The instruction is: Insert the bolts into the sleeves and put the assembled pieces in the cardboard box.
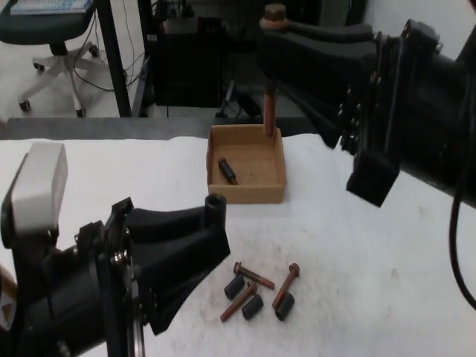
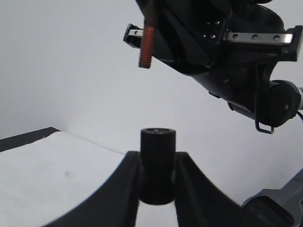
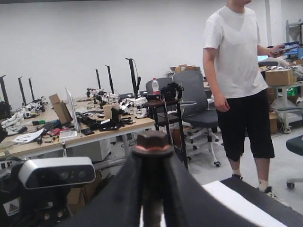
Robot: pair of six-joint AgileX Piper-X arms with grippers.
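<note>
My left gripper [image 2: 157, 179] is shut on a black sleeve [image 2: 157, 163], held upright with its open end up; in the high view that sleeve [image 1: 215, 202] sits at the tip of the left gripper [image 1: 212, 216] above the cloth. My right gripper [image 3: 152, 161] is shut on a copper bolt [image 3: 152, 142] just under its hex head. That bolt [image 1: 269, 111] hangs threads down from the right gripper [image 1: 277, 30], high over the cardboard box [image 1: 246, 190]. Its threaded end [image 2: 146, 42] hangs above and to one side of the sleeve. One assembled piece [image 1: 227, 170] lies in the box.
On the white cloth near the front lie three loose bolts [image 1: 253, 275] and three black sleeves [image 1: 253, 306] in a cluster. An office chair [image 1: 56, 44] and dark desk frames stand beyond the bench's far edge.
</note>
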